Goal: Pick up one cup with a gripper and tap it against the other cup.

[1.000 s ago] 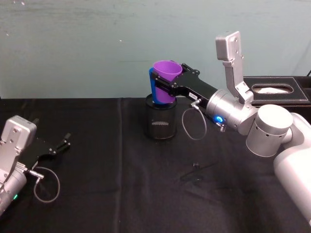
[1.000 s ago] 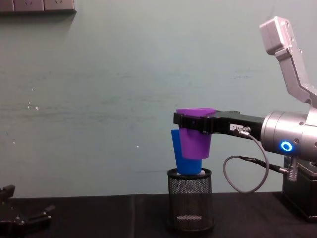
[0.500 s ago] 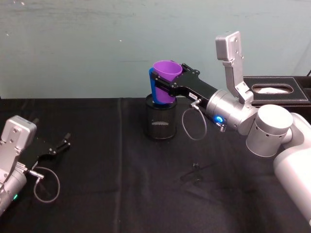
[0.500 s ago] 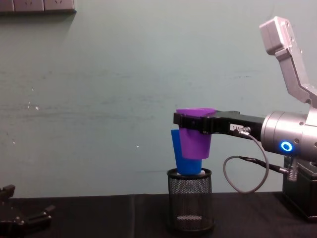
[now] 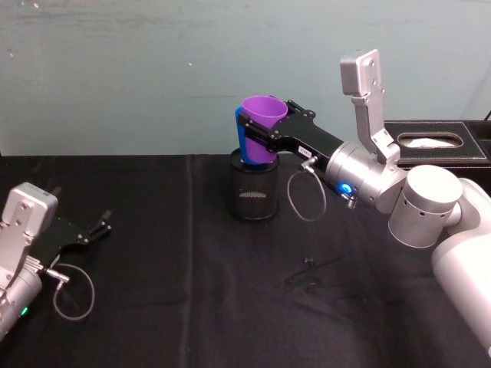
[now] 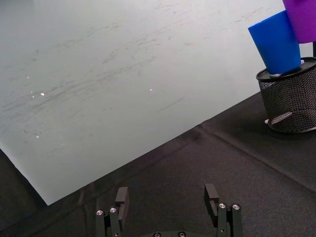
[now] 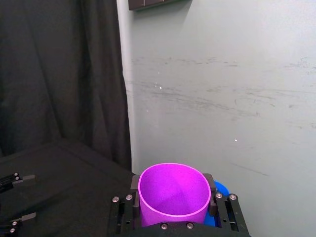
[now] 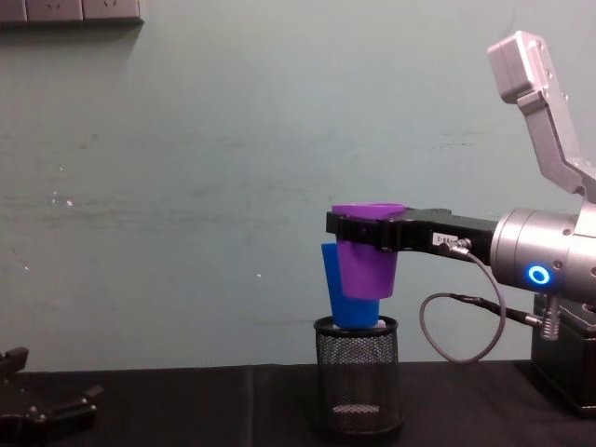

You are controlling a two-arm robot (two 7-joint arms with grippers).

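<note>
Right end effector [image 5: 265,132] closed on the purple cup [image 5: 264,113], flat black jaws clamped on opposite sides just below the rim; cup upright, mouth up, held in the air above the mesh holder [image 5: 253,192]. In the right wrist view the jaws flank the purple cup [image 7: 173,193], with a sliver of blue cup [image 7: 221,189] just beyond it. Blue cup [image 8: 345,300] stands with its base in the holder's [image 8: 358,386] mouth, leaning slightly to the left. Purple cup [image 8: 366,265] sits higher, against the blue cup's right side; they look to be touching. Silver arm with a lit blue ring reaches in from the right. Left end effector [image 6: 168,200] open, fingers spread, low over the black table [image 5: 192,299] at far left, well apart from the cups.
</note>
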